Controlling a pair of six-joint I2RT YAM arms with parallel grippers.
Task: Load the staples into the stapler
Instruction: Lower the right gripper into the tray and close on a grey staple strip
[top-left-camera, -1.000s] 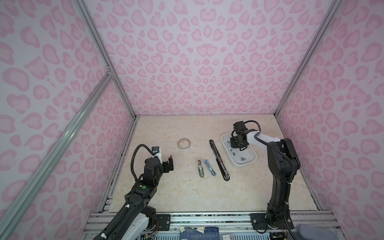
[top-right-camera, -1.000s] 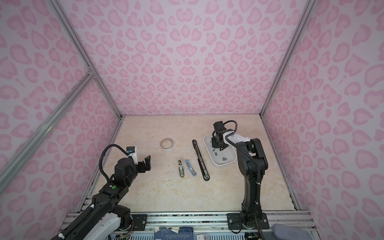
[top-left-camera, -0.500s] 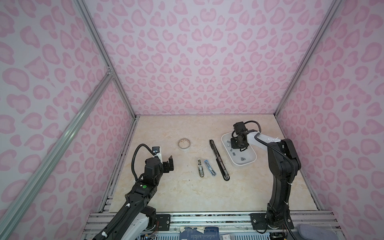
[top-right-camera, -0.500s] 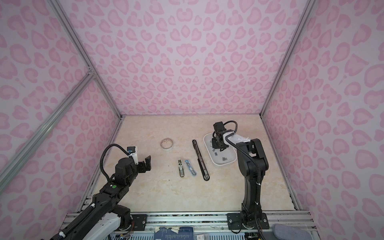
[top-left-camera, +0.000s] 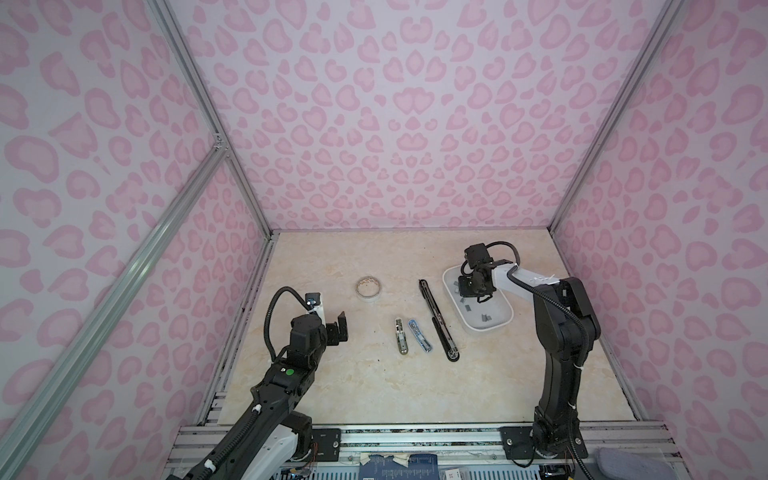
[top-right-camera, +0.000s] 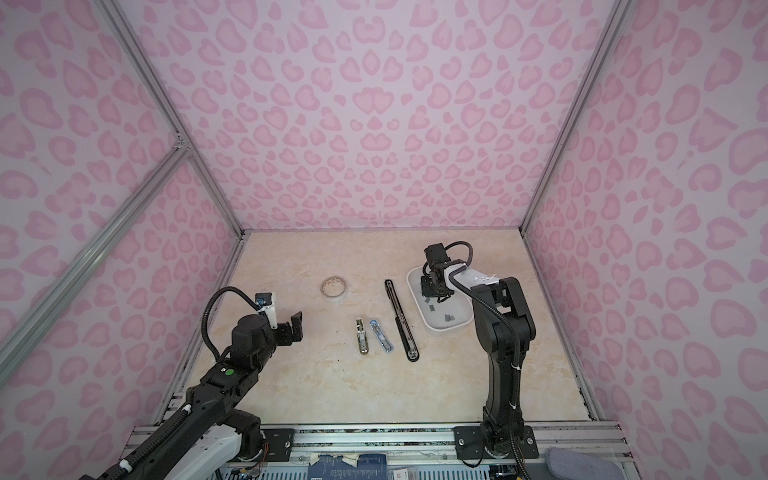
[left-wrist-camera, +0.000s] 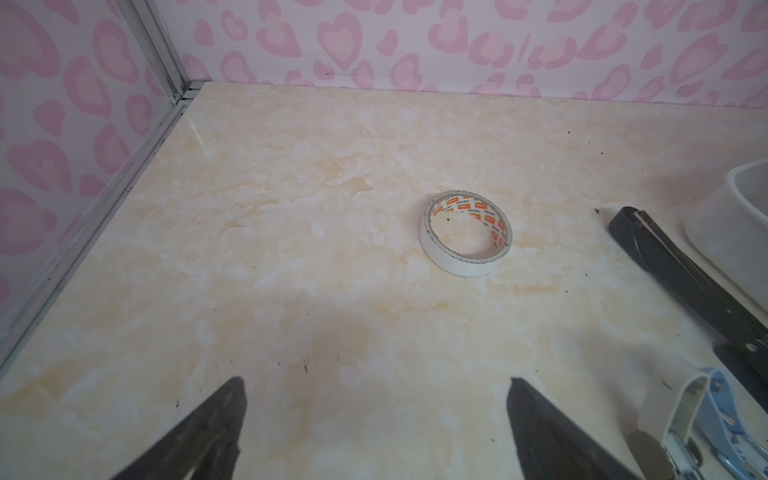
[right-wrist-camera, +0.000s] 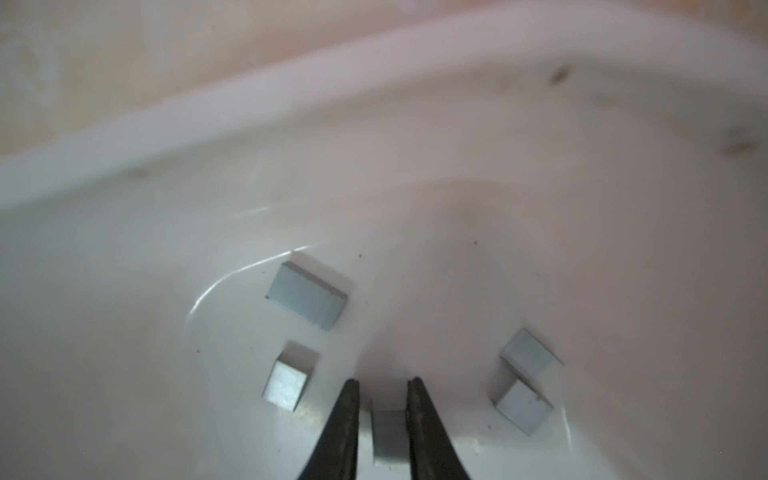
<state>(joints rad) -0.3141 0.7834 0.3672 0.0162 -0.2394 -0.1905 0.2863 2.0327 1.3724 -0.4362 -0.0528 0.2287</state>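
Observation:
Several grey staples lie loose in the white tray (top-left-camera: 490, 328) (top-right-camera: 451, 326). My right gripper (right-wrist-camera: 383, 380) reaches down into that tray and is still part open around one short staple strip (right-wrist-camera: 388, 434), which sits between both fingers. Other strips (right-wrist-camera: 306, 296) (right-wrist-camera: 286, 387) (right-wrist-camera: 523, 407) lie around it. Three opened staplers lie mid-table: a long black one (top-left-camera: 438, 320) (top-right-camera: 402, 322), a small blue one (top-left-camera: 419, 336) and a small beige one (top-left-camera: 400, 336). Left of them, my left gripper (top-left-camera: 338, 328) (left-wrist-camera: 376, 380) hovers open and empty above bare table.
A roll of white tape (top-left-camera: 368, 287) (left-wrist-camera: 465, 232) lies flat behind the small staplers. Pink patterned walls close in the back and both sides. The tray wall (right-wrist-camera: 291, 108) curves close around my right gripper (top-left-camera: 469, 291).
The right gripper has settled very slightly lower into the tray. The left arm and the staplers have not moved.

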